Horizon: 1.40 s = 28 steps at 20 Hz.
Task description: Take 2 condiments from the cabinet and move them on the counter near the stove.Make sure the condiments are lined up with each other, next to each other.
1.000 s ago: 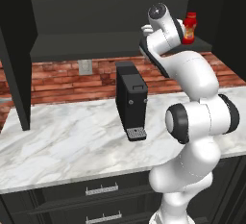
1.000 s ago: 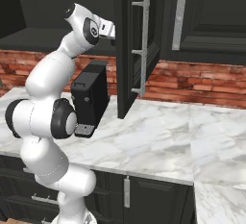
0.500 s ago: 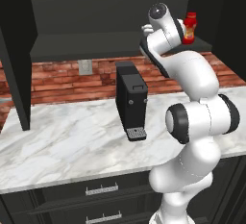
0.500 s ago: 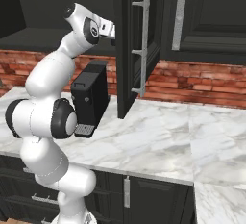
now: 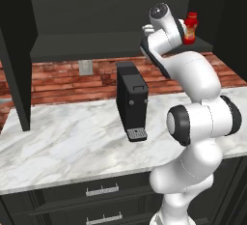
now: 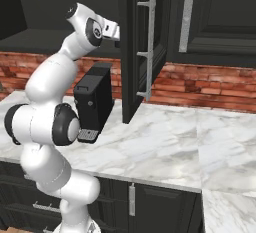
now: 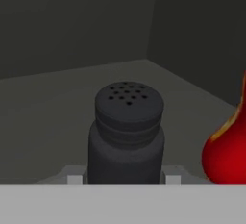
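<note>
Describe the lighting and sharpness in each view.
Hand view: dim and soft; the black shaker barely separates from the dark cabinet behind it. Left base view: the red bottle stands out brightly against the shadowed cabinet. Right base view: evenly lit marble counter, no glare.

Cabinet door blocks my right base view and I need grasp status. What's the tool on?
Observer: In the hand view the tool is closed around a small black shaker bottle with a perforated cap, one pad against each side.
Operator: Lifted?
Observer: Cannot tell, its base is hidden. It is upright over the dark cabinet shelf.
Operator: Second condiment?
Observer: The left base view shows a rounded red bottle with a red cap beside the shaker, not touching it.
</note>
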### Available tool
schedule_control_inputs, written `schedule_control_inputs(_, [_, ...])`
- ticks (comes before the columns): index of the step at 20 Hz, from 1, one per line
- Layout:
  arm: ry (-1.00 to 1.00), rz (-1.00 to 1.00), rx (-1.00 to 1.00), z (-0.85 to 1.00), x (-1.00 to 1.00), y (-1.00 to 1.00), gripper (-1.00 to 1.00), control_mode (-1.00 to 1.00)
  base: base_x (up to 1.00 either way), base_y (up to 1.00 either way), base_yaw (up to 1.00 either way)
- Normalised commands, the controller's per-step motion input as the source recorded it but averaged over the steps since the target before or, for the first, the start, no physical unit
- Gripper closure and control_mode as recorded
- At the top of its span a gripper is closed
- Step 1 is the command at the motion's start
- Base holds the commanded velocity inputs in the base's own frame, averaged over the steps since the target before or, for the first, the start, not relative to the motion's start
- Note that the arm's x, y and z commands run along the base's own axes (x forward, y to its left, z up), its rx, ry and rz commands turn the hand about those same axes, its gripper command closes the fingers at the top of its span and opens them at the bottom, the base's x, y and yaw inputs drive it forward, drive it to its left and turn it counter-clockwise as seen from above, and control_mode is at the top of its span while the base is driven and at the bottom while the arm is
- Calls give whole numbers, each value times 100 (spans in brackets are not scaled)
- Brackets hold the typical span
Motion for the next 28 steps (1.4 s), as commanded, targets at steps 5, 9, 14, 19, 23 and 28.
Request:
schedule_control_inputs(5, [-1,8,0,0,-58,0,100,-100,0,0,0])
schedule_control_inputs(9, [-6,15,0,2,-87,0,100,-100,0,0,0])
schedule_control_inputs(14, [-7,19,-1,13,-96,0,100,-100,0,0,0])
schedule_control_inputs(19, [0,15,-3,33,-99,6,100,-100,0,0,0])
schedule_control_inputs(23, [0,18,0,40,-94,13,100,-100,0,0,0])
schedule_control_inputs(28, [0,19,0,30,-97,22,100,-100,0,0,0])
